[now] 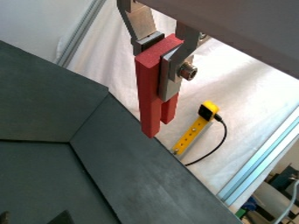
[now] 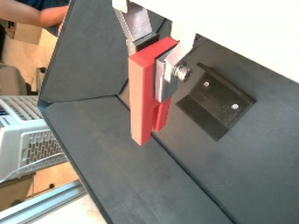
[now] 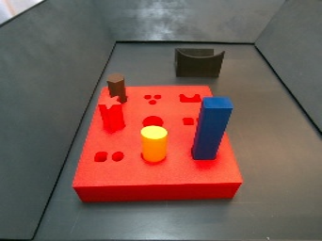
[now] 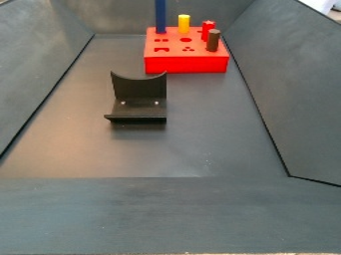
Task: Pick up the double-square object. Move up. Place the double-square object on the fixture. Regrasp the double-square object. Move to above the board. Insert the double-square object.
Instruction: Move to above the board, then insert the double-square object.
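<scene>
In both wrist views my gripper [image 1: 160, 63] [image 2: 158, 59] is shut on the double-square object [image 1: 149, 94] [image 2: 142, 98]. This thin plain-red slab hangs lengthwise below the fingers, which clamp its upper end. It is well above the dark floor. The fixture [image 2: 218, 103] shows just beyond the slab in a wrist view. In both side views the fixture [image 3: 198, 62] [image 4: 138, 98] stands alone on the floor. The board [image 3: 157, 174] [image 4: 186, 63] is a thick red slab with cut-out holes. Neither side view shows the gripper or the slab.
On the board stand a blue block [image 3: 212, 127], a yellow cylinder [image 3: 153, 143], a red notch-topped peg [image 3: 111, 116] and a dark brownish peg [image 3: 117, 88]. Sloping dark walls enclose the floor. A yellow tool with a cable [image 1: 205, 114] lies outside the enclosure.
</scene>
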You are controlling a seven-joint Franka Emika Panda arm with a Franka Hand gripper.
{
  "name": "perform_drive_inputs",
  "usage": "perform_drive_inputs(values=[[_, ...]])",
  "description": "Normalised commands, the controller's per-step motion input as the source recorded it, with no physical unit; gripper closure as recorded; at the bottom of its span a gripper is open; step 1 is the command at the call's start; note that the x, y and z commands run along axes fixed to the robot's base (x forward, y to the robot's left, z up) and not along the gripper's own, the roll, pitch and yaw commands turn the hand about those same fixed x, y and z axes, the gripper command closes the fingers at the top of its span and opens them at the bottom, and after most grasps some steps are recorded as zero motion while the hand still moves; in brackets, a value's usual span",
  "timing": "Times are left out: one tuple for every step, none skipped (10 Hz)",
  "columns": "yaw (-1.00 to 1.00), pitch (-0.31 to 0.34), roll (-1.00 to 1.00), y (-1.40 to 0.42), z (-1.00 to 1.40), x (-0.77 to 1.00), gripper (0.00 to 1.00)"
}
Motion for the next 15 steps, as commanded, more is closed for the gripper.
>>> perform_drive_inputs(values=[[-0.15,-0.011,-1.00,-1.00,0.18,-0.55,1.00],[-0.15,-0.018,-1.00,-1.00,0.19,-0.59,1.00],[-0.15,-0.022,-1.00,-1.00,0.17,-0.60,1.00],[-0.16,-0.018,-1.00,-1.00,0.18,-0.62,1.00],[-0.16,-0.013,-1.00,-1.00,0.18,-0.64,1.00],[-0.16,-0.008,-1.00,-1.00,0.18,-0.67,1.00],[-0.16,-0.005,-1.00,-0.98,0.18,-0.69,1.00],[-0.16,-0.004,-1.00,-0.58,0.11,-0.45,1.00],[-0.15,-0.004,-1.00,-0.28,0.05,-0.28,1.00],[-0.14,0.002,-1.00,-0.13,0.02,-0.17,1.00],[-0.13,-0.002,-0.96,-0.07,0.03,-0.12,1.00],[-0.07,-0.018,-0.66,-0.03,0.00,-0.09,1.00],[-0.04,-0.028,-0.46,0.00,0.00,-0.08,1.00],[-0.03,-0.033,-0.36,0.00,0.01,-0.07,1.00],[0.00,-0.004,0.00,0.00,0.00,0.00,1.00]])
